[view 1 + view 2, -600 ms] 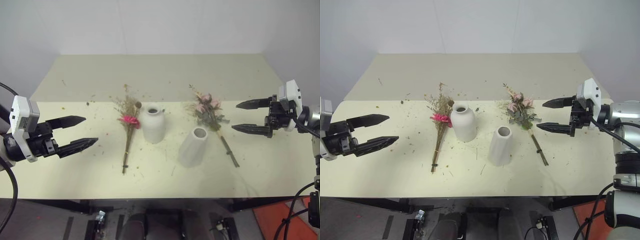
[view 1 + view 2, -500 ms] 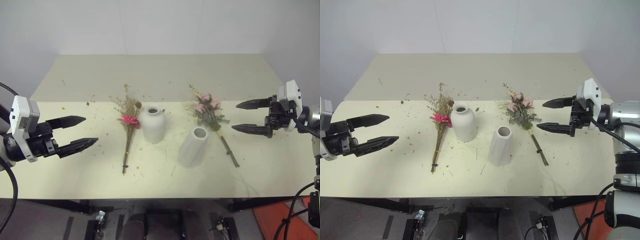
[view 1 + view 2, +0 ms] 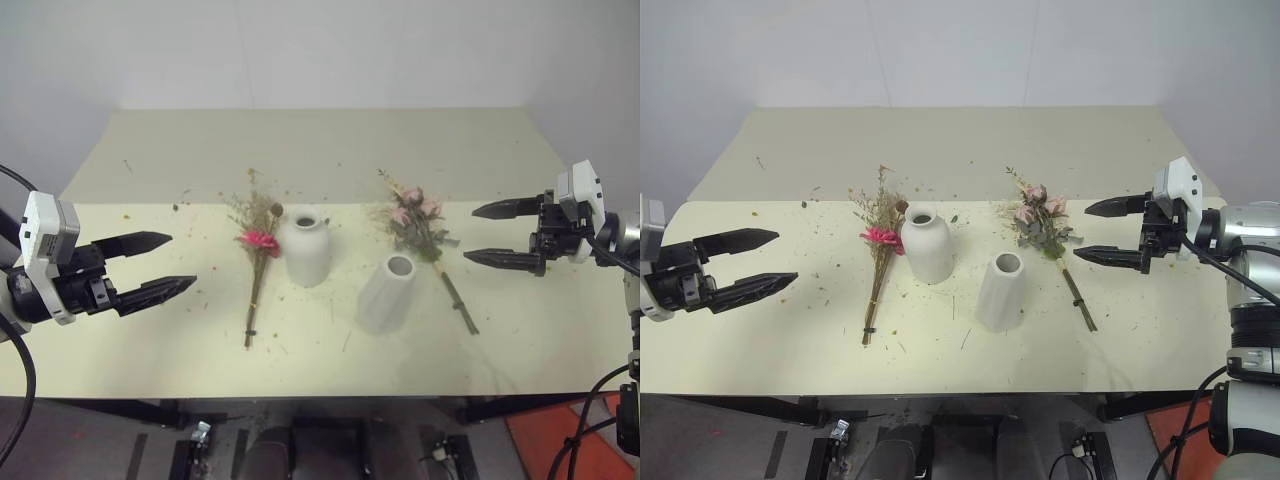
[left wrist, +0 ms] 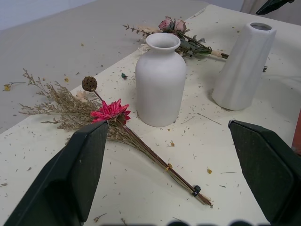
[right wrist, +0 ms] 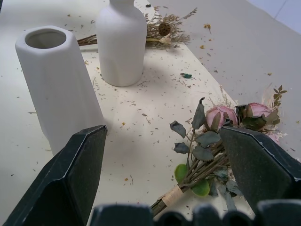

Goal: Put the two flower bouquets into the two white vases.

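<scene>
1. At the left edge of the cream table [image 3: 150,360], my left gripper [image 3: 165,265] hangs above the surface with its two black fingers spread wide and nothing between them.
2. Across on the right side, my right gripper [image 3: 488,233] hovers the same way, fingers parted and empty, pointing in toward the middle.
3. Nearest my left gripper lies the dried grass bouquet [image 3: 256,262], flat on the table, its magenta flower [image 4: 111,111] and round brown seed head [image 4: 89,83] toward the far side, its stems toward me.
4. Just right of that bouquet stands the squat round-shouldered vase [image 3: 306,248], upright, narrow neck up; I cannot tell if bouquet and vase touch.
5. Nearest my right gripper lies the pink rose bouquet [image 3: 425,240], flat, blooms away from me, stems running toward the near right.
6. Between that bouquet and the squat vase stands the taller tapered vase [image 3: 386,293], upright, its round mouth open and empty.
7. Bits of dried plant litter [image 3: 200,195] lie scattered over the tabletop.
</scene>
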Available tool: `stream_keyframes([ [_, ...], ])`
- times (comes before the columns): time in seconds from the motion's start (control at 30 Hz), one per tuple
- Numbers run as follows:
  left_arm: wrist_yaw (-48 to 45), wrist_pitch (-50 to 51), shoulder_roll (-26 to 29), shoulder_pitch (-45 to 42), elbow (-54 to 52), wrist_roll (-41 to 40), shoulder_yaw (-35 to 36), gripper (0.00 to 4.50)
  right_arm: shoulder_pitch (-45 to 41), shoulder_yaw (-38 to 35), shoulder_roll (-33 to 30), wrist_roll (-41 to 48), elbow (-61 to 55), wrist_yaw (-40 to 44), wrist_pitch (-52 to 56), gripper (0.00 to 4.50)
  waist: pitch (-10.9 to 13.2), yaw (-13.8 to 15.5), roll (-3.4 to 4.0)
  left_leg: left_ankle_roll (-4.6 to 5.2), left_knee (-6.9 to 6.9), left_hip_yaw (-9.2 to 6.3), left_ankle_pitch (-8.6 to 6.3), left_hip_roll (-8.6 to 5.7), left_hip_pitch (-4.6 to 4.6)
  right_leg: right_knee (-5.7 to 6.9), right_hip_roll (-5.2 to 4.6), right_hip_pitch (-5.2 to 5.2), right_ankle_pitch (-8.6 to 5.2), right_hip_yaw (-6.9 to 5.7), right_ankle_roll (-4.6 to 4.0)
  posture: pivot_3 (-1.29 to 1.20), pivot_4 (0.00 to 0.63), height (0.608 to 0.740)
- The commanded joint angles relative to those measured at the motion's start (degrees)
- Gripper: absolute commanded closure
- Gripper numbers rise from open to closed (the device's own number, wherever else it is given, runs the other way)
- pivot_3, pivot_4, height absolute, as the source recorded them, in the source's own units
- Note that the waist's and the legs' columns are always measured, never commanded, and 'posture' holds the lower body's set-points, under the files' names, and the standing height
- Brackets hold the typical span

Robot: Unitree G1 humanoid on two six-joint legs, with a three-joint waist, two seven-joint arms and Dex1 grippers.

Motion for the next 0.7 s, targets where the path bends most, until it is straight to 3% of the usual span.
stream_keyframes([
  [0.03, 0.57, 0.62, 0.76, -0.56, -0.83, -0.33, 0.24, 0.05, -1.33, -1.19, -1.31, 0.35, -0.84, 0.51, -1.13, 0.0, 0.0, 0.0, 0.0, 0.0, 0.0, 0.0, 0.0, 0.0, 0.0, 0.0, 0.0, 0.0, 0.0, 0.0, 0.0, 0.0, 0.15, 0.74],
  [0.17, 6.37, 7.24, 2.99, -3.35, -0.65, 1.34, -6.51, 0.05, -1.75, -0.97, -1.0, 0.21, -0.57, 0.36, -1.2, 0.0, 0.0, 0.03, 0.0, 0.0, 0.0, 0.0, 0.0, -0.01, 0.01, 0.0, 0.0, 0.0, 0.0, 0.01, 0.01, 0.0, 0.15, 0.74],
  [0.4, 16.08, 22.33, 2.35, -20.75, 3.43, 4.77, -24.08, 0.05, -4.31, -0.55, -0.53, 0.66, 0.09, 1.19, -1.98, 0.0, 0.02, 0.2, -0.04, 0.0, 0.0, 0.0, 0.0, -0.06, -0.02, -0.02, 0.05, 0.0, 0.01, 0.0, 0.03, 0.0, 0.15, 0.74],
  [0.7, 24.58, 40.69, -8.98, -41.68, 15.73, 12.51, -44.37, 0.05, -7.59, 0.59, 0.41, 0.43, 2.7, 3.22, -3.83, 0.0, 0.03, 0.04, -0.06, 0.0, 0.0, 0.0, 0.0, -0.17, -0.03, 0.02, 0.05, 0.0, 0.02, 0.01, 0.06, 0.0, 0.15, 0.74],
])
